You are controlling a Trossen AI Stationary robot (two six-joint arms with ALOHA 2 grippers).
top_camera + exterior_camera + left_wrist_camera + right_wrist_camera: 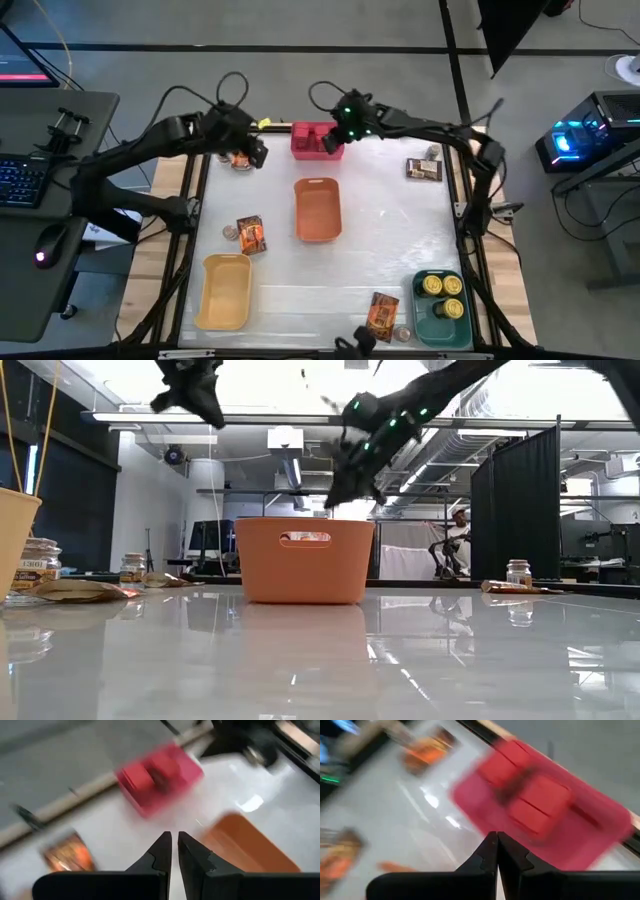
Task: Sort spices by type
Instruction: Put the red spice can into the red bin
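Red boxes (530,795) lie inside a red bin (315,140) at the table's far edge; the left wrist view also shows that red bin (160,775). My right gripper (496,847) hovers shut above the bin's near side and holds nothing. My left gripper (174,845) hangs shut and empty over the far left of the table, beside a packet (67,852). Yellow-topped tins (442,285) sit in a green bin (420,318). Orange-brown packets (250,235) (383,315) (425,168) lie flat on the table. Small jars (230,232) (403,333) stand beside them.
An orange bin (318,208) stands mid-table and a yellow bin (225,290) near the left near corner. In the low view, the orange bin (303,560) fills the middle, with jars (131,568) (517,572) to either side. A person shows in the room behind.
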